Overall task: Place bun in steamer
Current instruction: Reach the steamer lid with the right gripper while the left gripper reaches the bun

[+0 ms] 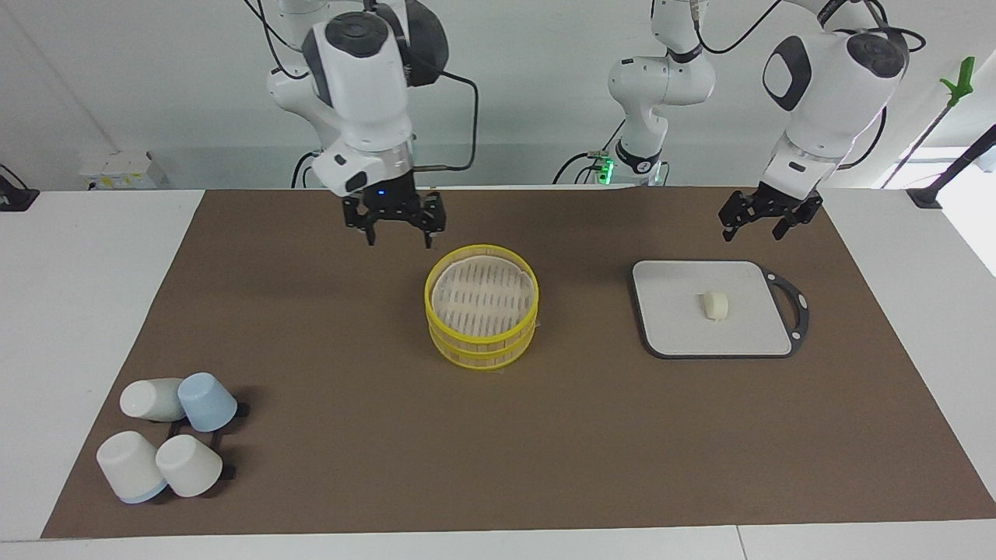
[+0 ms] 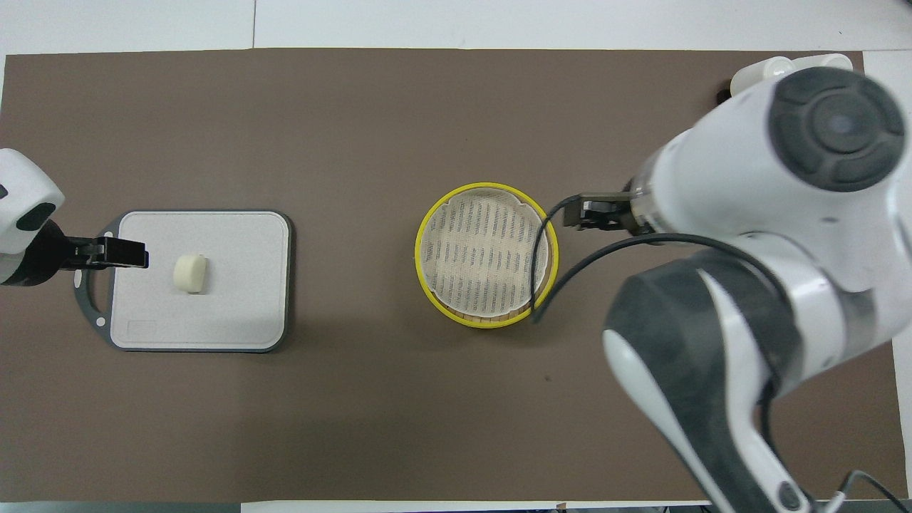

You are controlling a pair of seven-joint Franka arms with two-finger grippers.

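Note:
The bun (image 1: 716, 305) is a small cream lump lying on the grey square board (image 1: 673, 319); it also shows in the overhead view (image 2: 191, 273). The steamer (image 1: 427, 299) stands mid-table, yellow-rimmed and stacked, its slatted top showing; it also shows from overhead (image 2: 420, 251). My left gripper (image 1: 753, 228) is open and empty, raised over the board's handle end, apart from the bun; overhead it (image 2: 135, 254) points toward the bun. My right gripper (image 1: 398, 232) is open and empty, raised over the mat beside the steamer on the robots' side; overhead it (image 2: 581, 214) sits at the steamer's rim.
The board (image 2: 235, 299) has a dark loop handle (image 1: 800, 307) toward the left arm's end. Several upturned white and pale blue cups (image 1: 167, 439) stand at the right arm's end, farther from the robots, mostly hidden overhead (image 2: 773, 69). A brown mat (image 1: 350, 435) covers the table.

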